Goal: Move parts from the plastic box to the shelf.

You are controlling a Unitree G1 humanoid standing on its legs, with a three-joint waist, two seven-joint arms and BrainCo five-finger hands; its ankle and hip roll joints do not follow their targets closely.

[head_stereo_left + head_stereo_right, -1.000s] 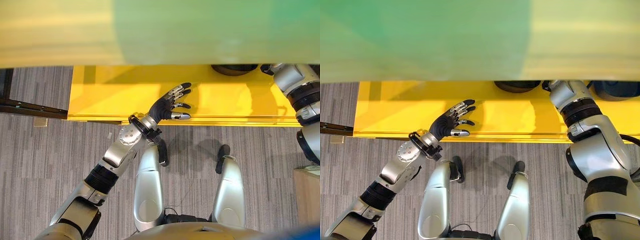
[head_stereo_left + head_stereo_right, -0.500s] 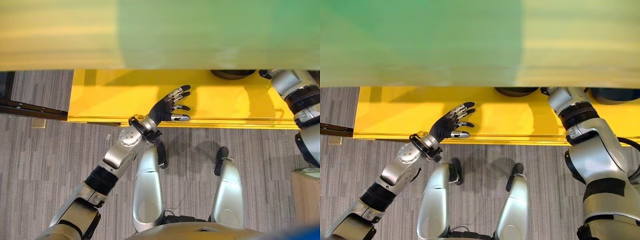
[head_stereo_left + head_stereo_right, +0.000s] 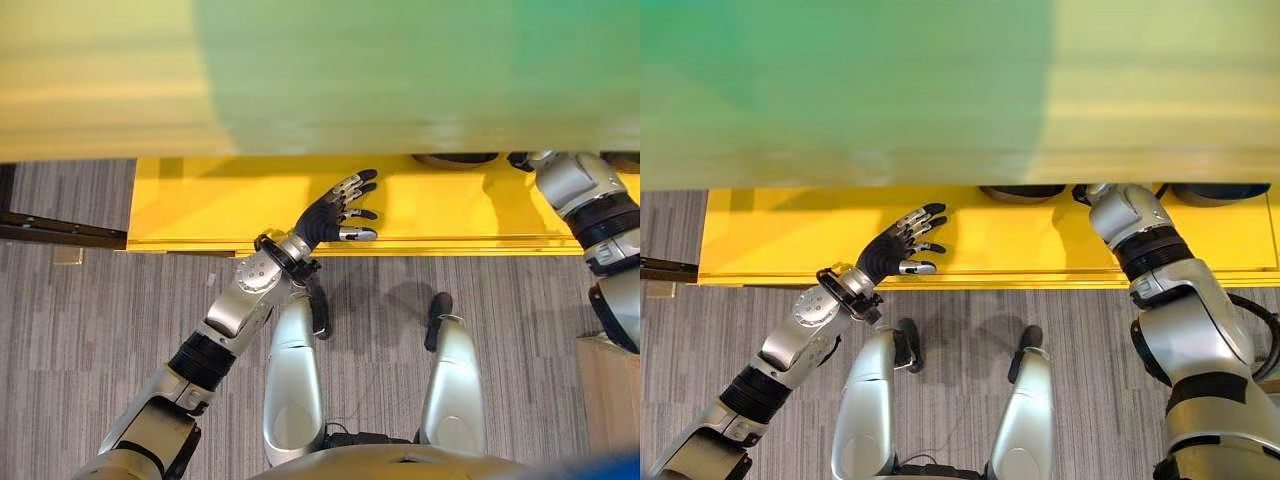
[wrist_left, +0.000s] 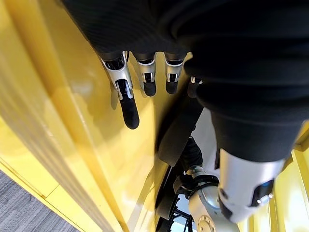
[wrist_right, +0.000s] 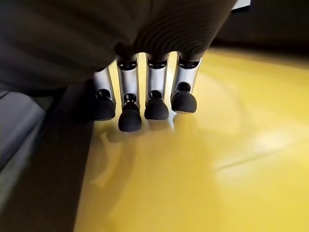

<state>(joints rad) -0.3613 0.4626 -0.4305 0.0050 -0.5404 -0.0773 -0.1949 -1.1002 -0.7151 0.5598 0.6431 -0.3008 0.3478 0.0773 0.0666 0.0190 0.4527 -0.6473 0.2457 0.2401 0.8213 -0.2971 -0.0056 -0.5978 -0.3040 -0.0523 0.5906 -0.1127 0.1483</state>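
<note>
Yellow shelf (image 3: 220, 200), dark parts (image 3: 1020, 192) behind

**Item Count at the Yellow Shelf**

One yellow shelf (image 3: 1040, 250) is counted. One blurred green-and-yellow panel (image 3: 940, 90) is seen above it, covering its far part.

Two dark round objects are counted on the yellow shelf, each partly hidden under the panel's edge: the first (image 3: 1021, 192) near the shelf's middle, the second (image 3: 1218, 192) toward its right end. Their kind cannot be determined.

Two robot hands are counted over the yellow shelf: one left hand (image 3: 330, 212) and one right hand (image 5: 156, 79).

One dark bar (image 3: 60, 229) is counted on the floor left of the shelf. One light brown box corner (image 3: 610, 385) is counted in front of the shelf's right end.
</note>
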